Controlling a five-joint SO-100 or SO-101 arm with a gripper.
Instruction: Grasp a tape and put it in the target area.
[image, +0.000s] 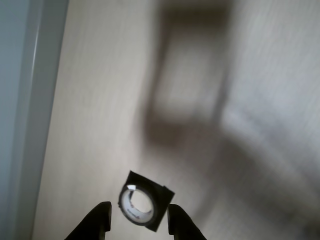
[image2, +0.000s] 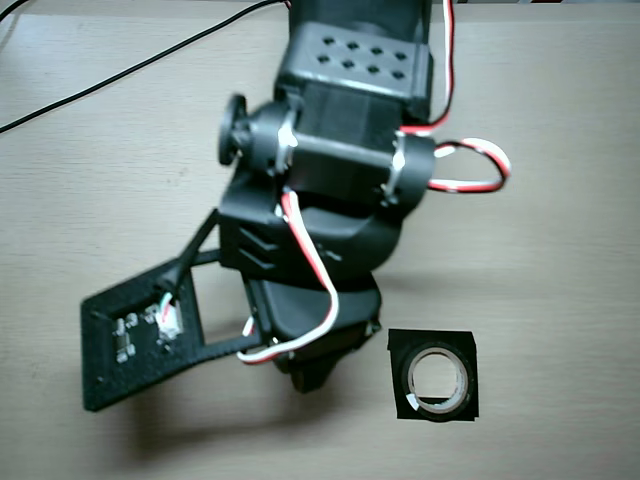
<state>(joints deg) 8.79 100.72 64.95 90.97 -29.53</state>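
Note:
A roll of black tape (image: 137, 204) with a white core lies flat on a black square patch (image: 162, 200) on the pale table. In the wrist view my gripper (image: 140, 207) is open and empty, its two dark fingertips (image: 104, 210) framing the roll from above, well clear of it. In the overhead view the tape (image2: 437, 378) sits inside the black square (image2: 400, 345) at the lower right, just right of the arm's lower end. The arm's body hides most of the gripper there.
The arm (image2: 340, 150) with red and white wires fills the middle of the overhead view. Its black camera bracket (image2: 140, 345) sticks out at lower left. A black cable (image2: 120, 75) runs across the top left. A table edge (image: 30, 110) runs down the wrist view's left.

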